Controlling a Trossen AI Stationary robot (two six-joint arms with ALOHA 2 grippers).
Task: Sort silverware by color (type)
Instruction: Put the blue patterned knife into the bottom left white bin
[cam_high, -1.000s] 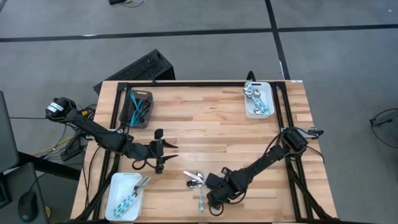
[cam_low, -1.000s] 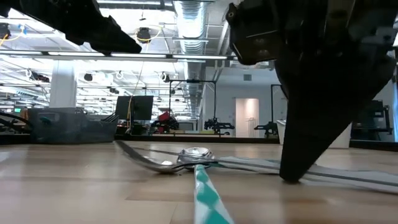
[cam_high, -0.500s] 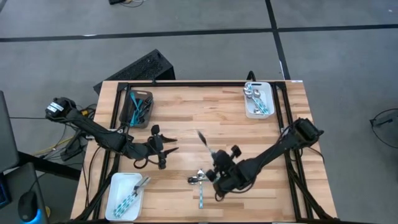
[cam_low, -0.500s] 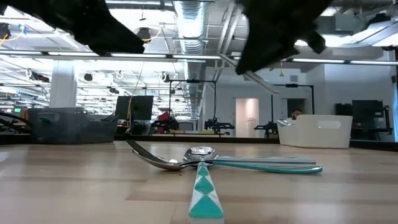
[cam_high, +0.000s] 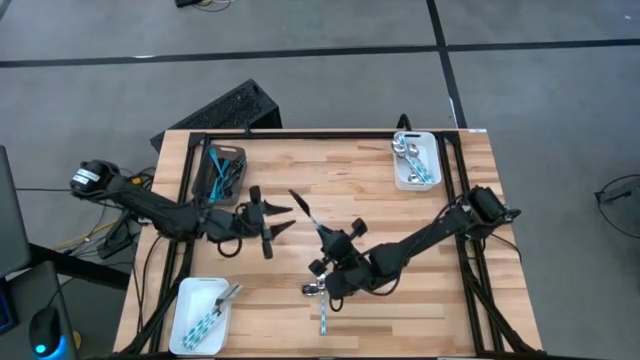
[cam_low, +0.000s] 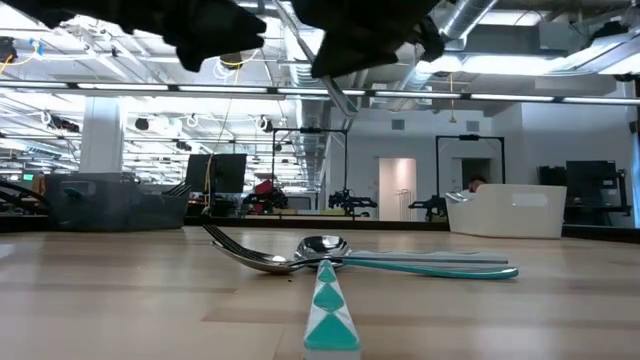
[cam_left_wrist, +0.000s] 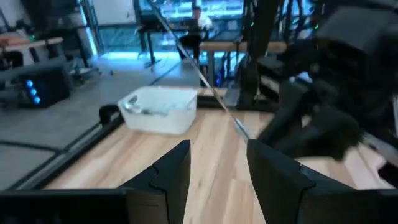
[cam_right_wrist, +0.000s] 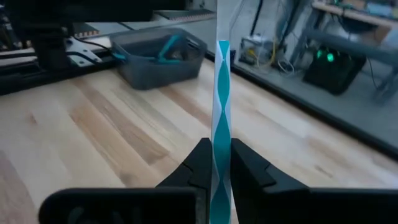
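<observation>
1. Our right pincer (cam_high: 322, 248) is clamped on one teal-handled piece (cam_right_wrist: 221, 124), lifted above the worktop (cam_high: 340, 170) about midway between the dark grey tray (cam_high: 222, 172) and the far white tray (cam_high: 415, 160); which kind of piece it is we cannot tell.
2. Our left pincer (cam_high: 270, 222) stands apart and empty just beside that piece, on the dark grey tray's side. If a handover is meant, we should close on the free end before the right lets go.
3. We judge the thin handle may swivel in the grip, so we should move slowly.
4. A spoon (cam_low: 320, 250) and two more pieces lie on the worktop just below the right pincer, between it and the near white tray (cam_high: 200, 315).
</observation>
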